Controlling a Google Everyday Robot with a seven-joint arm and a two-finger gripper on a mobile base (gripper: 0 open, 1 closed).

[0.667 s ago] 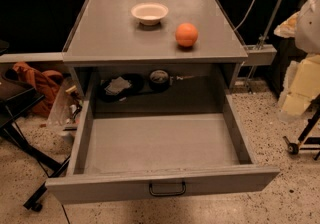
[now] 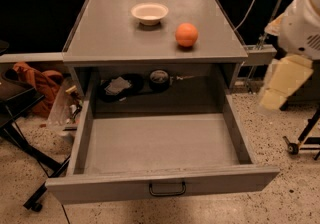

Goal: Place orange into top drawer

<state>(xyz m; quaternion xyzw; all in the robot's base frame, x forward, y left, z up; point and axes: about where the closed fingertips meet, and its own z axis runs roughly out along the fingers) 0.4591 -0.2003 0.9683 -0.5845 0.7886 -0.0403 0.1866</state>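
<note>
Drawer (image 2: 160, 143) open, black items at the back. Gripper (image 2: 282, 85) right of drawer, holding nothing visible; whether spread or pressed together, cannot tell. Orange (image 2: 186, 34) on surface (image 2: 115, 38) behind drawer, bowl (image 2: 149, 13) beyond. Risk: off-centre nudge rolls fruit off surface.

A speckled floor (image 2: 292, 195) lies around the grey cabinet (image 2: 110, 33), with an orange bag (image 2: 37, 80) at its left.

The tool (image 2: 281, 84) hangs at the far right.
</note>
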